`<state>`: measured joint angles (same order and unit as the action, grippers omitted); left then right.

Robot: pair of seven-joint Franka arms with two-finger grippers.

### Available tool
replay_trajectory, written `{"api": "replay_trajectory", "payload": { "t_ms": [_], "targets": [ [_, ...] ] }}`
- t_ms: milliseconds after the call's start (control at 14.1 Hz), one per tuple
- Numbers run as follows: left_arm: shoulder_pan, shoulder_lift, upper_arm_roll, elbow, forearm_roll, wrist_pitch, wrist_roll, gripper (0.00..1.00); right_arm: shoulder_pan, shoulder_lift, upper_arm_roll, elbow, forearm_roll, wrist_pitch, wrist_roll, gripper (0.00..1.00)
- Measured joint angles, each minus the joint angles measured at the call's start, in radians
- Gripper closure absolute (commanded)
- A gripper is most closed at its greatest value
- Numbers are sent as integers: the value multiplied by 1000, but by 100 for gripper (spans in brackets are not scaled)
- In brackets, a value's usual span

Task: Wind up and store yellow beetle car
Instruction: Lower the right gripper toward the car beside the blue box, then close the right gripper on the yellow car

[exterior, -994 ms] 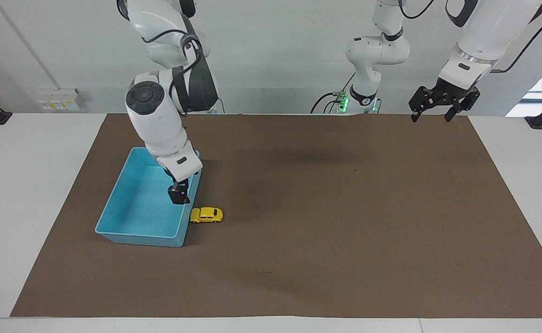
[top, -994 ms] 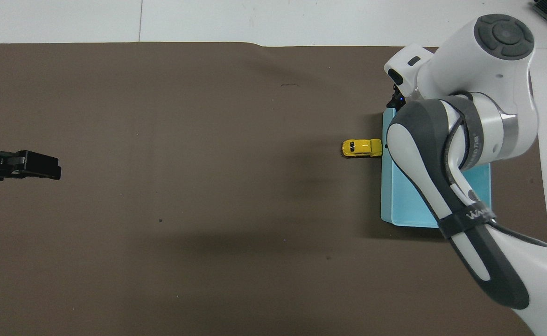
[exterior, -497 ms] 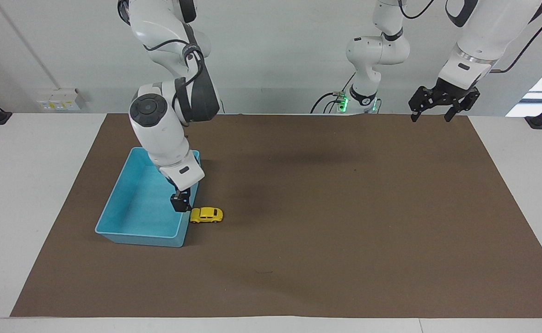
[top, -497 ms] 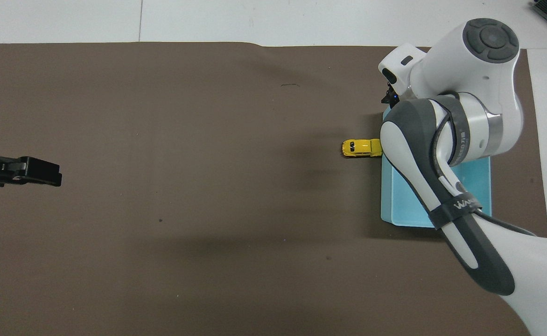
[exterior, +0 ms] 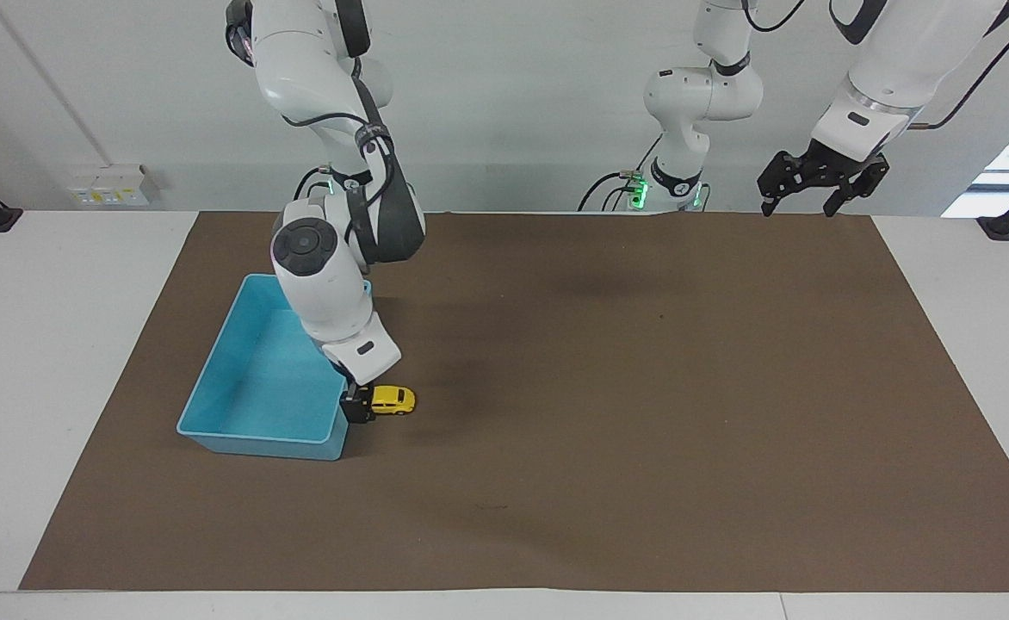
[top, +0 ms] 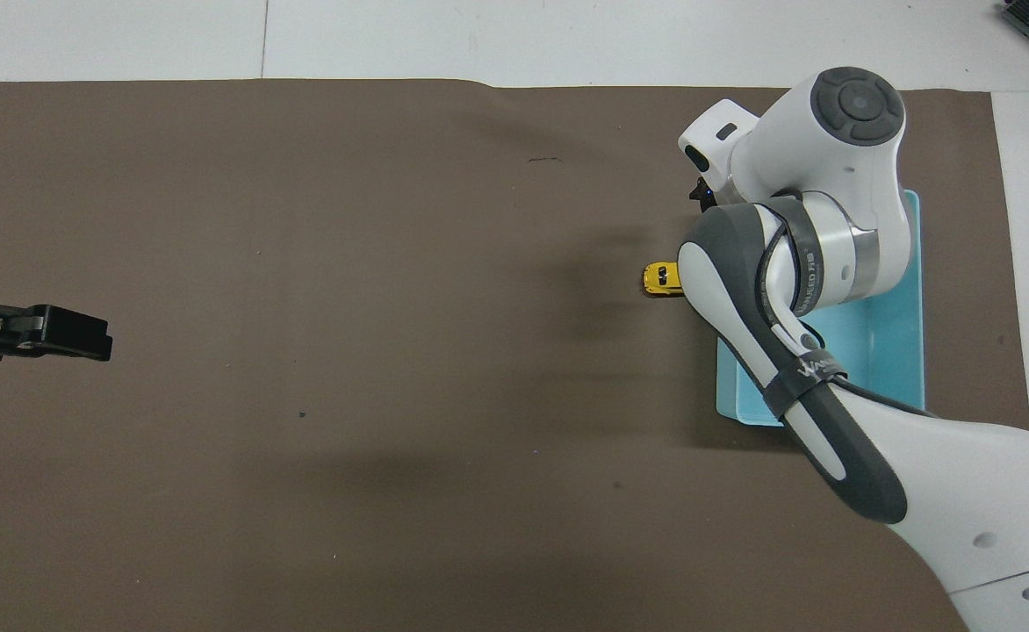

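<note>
A brown mat (exterior: 608, 413) covers a white table (exterior: 57, 362) under a pale wall. Going from the table's outer edge toward the robots, the mat lies bare at first; then comes the car (exterior: 394, 399), on its wheels on the mat, just beside the long wall of the blue bin (exterior: 250, 379), at about three o'clock from the bin in the facing view. The right gripper (exterior: 356, 408) is still well above the table, coming down over the car's bin-side end; its fingers are mostly hidden by the wrist, but it looks spread and empty, not yet touching the car. Up at one o'clock in that view, the left gripper (exterior: 814, 179) waits spread wide over the mat's edge.

Risks, as I judge them: closing so near the bin could catch its wall, or nudge the car so it rolls away.

The right arm's dark band carries white lettering, too small to read.
</note>
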<state>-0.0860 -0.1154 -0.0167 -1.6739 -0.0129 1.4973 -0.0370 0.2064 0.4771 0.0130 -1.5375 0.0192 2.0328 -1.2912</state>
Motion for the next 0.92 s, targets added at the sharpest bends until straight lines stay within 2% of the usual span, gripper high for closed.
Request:
{"api": "replay_trajectory", "payload": {
  "t_ms": [568, 923],
  "targets": [
    [13, 0, 9, 0, 0, 0, 0, 0, 1, 3, 0, -111, 0, 114, -1, 0],
    [13, 0, 8, 0, 0, 0, 0, 0, 1, 3, 0, -149, 0, 146, -12, 1]
  ]
}}
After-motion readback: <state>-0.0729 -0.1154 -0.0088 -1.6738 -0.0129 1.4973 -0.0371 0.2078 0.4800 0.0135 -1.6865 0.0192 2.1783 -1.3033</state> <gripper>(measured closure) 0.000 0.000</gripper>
